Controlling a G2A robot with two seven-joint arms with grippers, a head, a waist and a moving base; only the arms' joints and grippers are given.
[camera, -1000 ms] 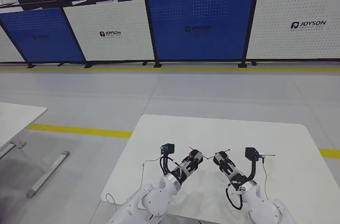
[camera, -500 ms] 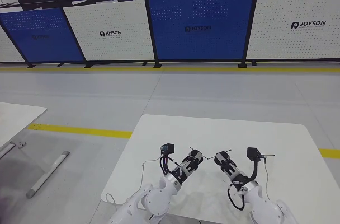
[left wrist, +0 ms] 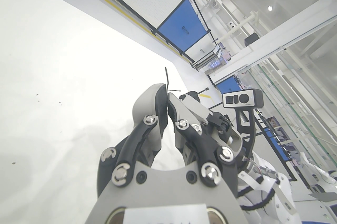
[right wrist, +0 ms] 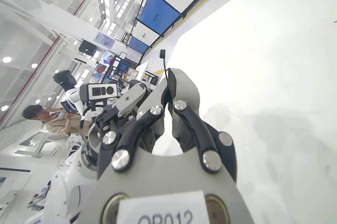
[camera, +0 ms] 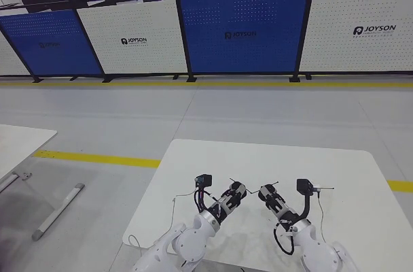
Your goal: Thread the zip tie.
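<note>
Left hand [left wrist: 167, 96], right hand [right wrist: 168, 79] — both pinching zip tie [right wrist: 162, 53]

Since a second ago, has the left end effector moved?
No. The left end effector, shut on the zip tie, sits at the same spot above the middle of the table.

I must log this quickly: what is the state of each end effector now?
Left end effector: closed on the zip tie, thin tail sticking out.
Right end effector: closed on the zip tie, just below its head.
</note>
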